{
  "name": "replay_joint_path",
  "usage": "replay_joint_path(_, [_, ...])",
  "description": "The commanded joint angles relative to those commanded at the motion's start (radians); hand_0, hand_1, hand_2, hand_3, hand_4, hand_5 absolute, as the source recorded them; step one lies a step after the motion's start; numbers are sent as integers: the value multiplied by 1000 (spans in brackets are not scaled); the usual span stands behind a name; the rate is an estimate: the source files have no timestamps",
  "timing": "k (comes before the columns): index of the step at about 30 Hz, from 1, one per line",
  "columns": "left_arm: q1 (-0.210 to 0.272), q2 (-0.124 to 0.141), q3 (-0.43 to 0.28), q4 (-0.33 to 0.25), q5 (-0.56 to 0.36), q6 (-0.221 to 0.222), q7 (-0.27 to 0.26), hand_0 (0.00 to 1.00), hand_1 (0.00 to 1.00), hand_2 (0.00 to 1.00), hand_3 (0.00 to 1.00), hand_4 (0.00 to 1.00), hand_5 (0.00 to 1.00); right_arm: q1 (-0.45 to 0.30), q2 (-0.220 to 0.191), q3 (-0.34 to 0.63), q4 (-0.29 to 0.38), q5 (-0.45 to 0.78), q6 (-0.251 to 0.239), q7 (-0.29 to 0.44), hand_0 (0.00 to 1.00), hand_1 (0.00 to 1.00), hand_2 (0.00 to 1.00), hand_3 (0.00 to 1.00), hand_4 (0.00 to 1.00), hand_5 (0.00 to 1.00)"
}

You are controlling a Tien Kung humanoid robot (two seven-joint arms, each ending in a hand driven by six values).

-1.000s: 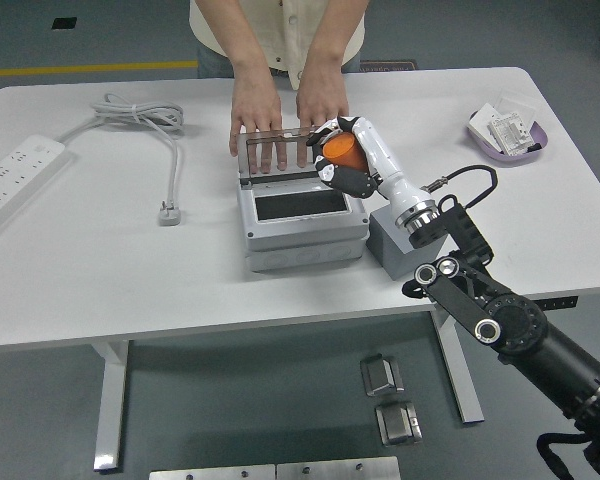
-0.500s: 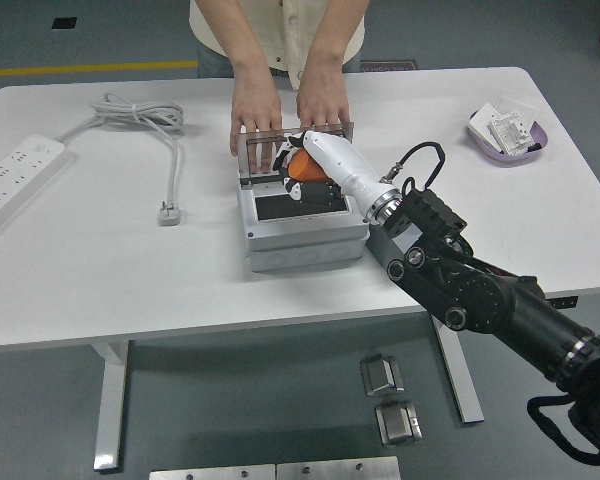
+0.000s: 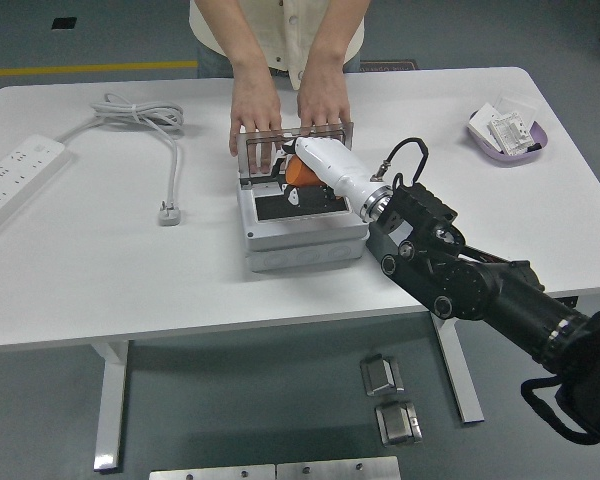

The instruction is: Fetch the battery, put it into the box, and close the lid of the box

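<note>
A grey box [image 3: 302, 232] stands mid-table with its clear lid [image 3: 270, 152] raised upright at the back. My right hand [image 3: 302, 178], white with a black arm, is shut on the orange battery [image 3: 300, 173] and holds it over the box's open dark cavity [image 3: 295, 205], near its back edge. A person's two hands [image 3: 256, 112] rest on the table behind the lid, fingers against it. The left arm is out of view.
A white power strip [image 3: 12, 178] and its coiled cable with plug [image 3: 169, 211] lie at the left. A purple tray [image 3: 507, 135] with small packets sits at the far right. A grey block shows partly behind my right arm, right of the box.
My right hand has carried the battery left and down, from beside the lid's right edge to over the box opening. The person's hands have stayed on the lid.
</note>
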Motion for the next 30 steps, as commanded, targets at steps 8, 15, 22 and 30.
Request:
replay_joint_path(8, [-6, 1, 8, 0, 2, -2, 0, 624, 675, 676, 704, 692, 164, 12, 10, -7, -50, -6, 26, 17, 192, 268, 434, 383, 2, 2])
replay_joint_path(15, [-6, 4, 12, 0, 3, -3, 0, 624, 675, 674, 703, 690, 162, 10, 7, -10, -61, -18, 51, 23, 300, 404, 549, 631, 476, 201])
replay_joint_path(22, [-6, 4, 9, 0, 8, -4, 0, 624, 675, 673, 703, 689, 161, 7, 10, -11, -61, -24, 60, 21, 432, 465, 568, 631, 749, 401])
replay_joint_path(30, [-1, 5, -12, 0, 22, -9, 13, 623, 675, 673, 703, 689, 160, 6, 11, -11, -55, -23, 61, 20, 521, 496, 583, 648, 852, 469])
